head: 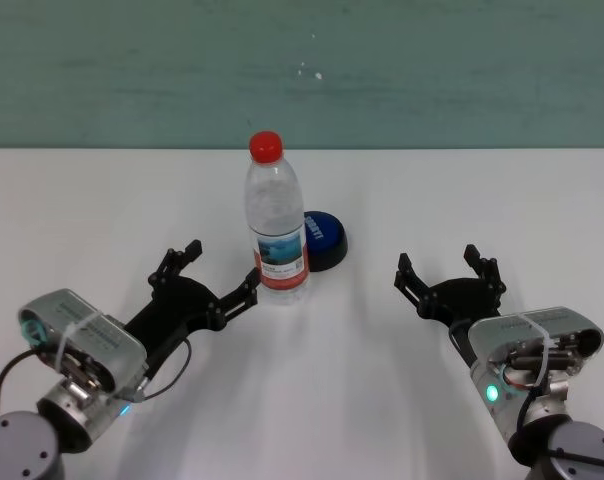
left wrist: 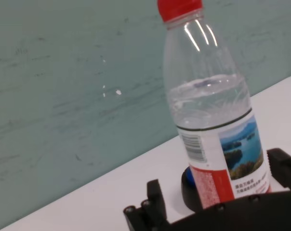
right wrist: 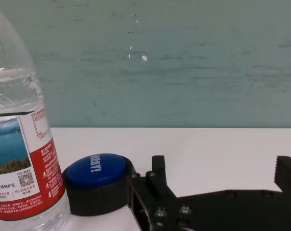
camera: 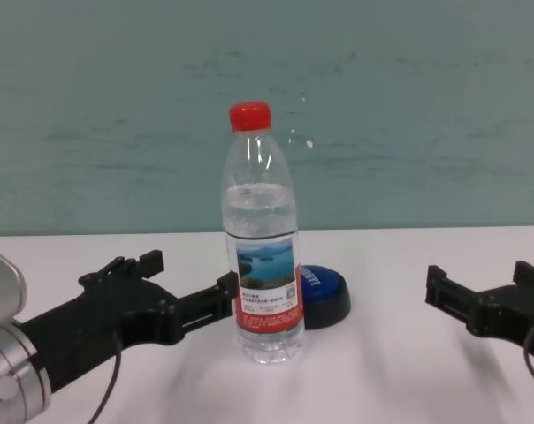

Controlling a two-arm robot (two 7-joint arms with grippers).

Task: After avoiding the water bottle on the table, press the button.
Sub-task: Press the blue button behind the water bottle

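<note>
The water bottle [head: 277, 220], clear with a red cap and a lake label, stands upright near the middle of the white table [head: 482, 190]. The blue dome button [head: 322, 238] on its black base sits just behind and to the right of the bottle, partly hidden by it. My left gripper [head: 220, 265] is open and empty, low over the table, with one fingertip close beside the bottle's left side. My right gripper [head: 439, 262] is open and empty, to the right of the button and apart from it. The right wrist view shows the button [right wrist: 98, 168] beside the bottle [right wrist: 20, 144].
A teal wall [head: 432, 70] runs behind the table's far edge. Bare tabletop lies to the right of the button and around the right gripper. The chest view shows the bottle [camera: 262, 265] in front of the button [camera: 324, 291].
</note>
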